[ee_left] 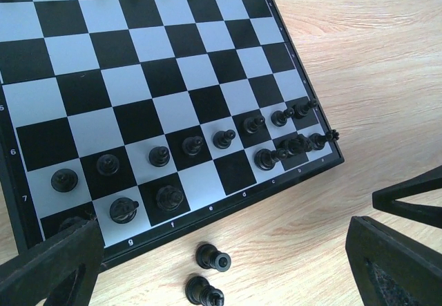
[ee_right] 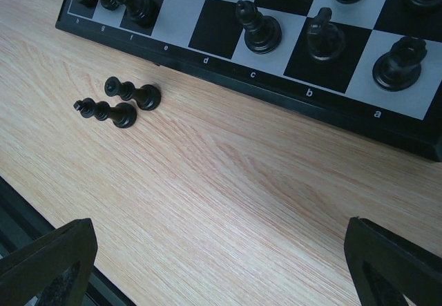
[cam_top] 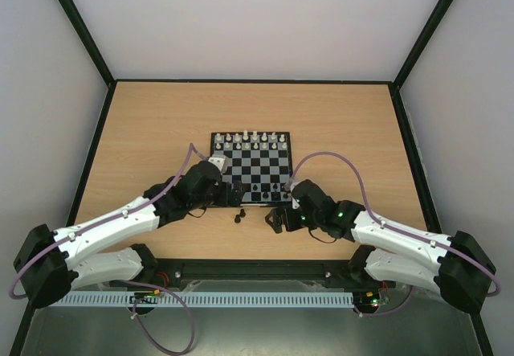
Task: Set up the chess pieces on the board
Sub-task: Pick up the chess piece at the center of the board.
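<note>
Found the board [cam_top: 253,167] mid-desk, with white chess pieces [cam_top: 254,141] lined along its far edge and black ones [ee_left: 159,156] standing on the two near rows. Spotted a gap of two empty squares in the middle of the nearest row, hemmed in by standing pieces on both sides. Counted two loose black pieces [ee_right: 132,93] off the board, standing upright on the desk [ee_right: 228,202] just beside the near border, almost touching each other.

Saw left pincer [cam_top: 231,198] at the near left part of the board and right pincer [cam_top: 275,218] over bare desk just beside the loose pair. Both spread fully wide, holding nothing.

Risks, judged from here:
- Scooping up both loose pieces at once, given wide jaws and a pair standing so close together.
- Tipping or skidding a piece away on first contact, given tall bodies standing upright.
- Gripping sideways, then failing to stand the piece upright on its square.
- Toppling neighbours when lowering into the gap, given fingers [ee_left: 48,271] far bulkier than one square.
- Clashing arms, with both pincers near the same spot.

One loose piece is a king; unable to name the kind of the other.
</note>
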